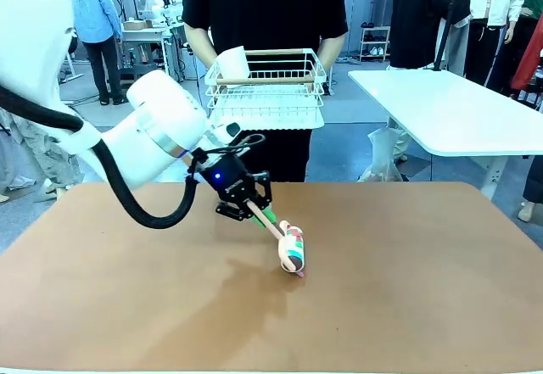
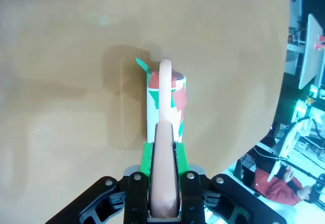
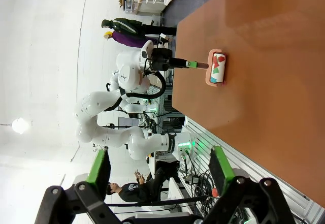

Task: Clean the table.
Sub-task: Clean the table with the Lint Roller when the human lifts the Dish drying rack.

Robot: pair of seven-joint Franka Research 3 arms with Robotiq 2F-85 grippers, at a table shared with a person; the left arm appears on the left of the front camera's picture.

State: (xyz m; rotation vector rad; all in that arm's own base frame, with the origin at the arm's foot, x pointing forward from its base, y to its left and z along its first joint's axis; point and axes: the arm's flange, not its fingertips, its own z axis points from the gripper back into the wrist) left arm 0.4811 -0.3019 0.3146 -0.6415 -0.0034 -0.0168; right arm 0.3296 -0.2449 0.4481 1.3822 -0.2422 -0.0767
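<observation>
Left fingers (image 2: 145, 158) clamp the lint roller (image 1: 293, 248); right fingers (image 3: 99, 167) gape empty; basket (image 1: 270, 96) holds a white cup (image 1: 233, 62).

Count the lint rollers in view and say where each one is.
1. The lint roller rests on the table near its middle, its handle clamped in the left gripper. The basket the person holds could hide another.

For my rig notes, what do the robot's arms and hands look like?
The left arm is glossy white with rounded joints, a black cable looping beside it. The left hand is black with a blue light; the right hand is black with green pads.
</observation>
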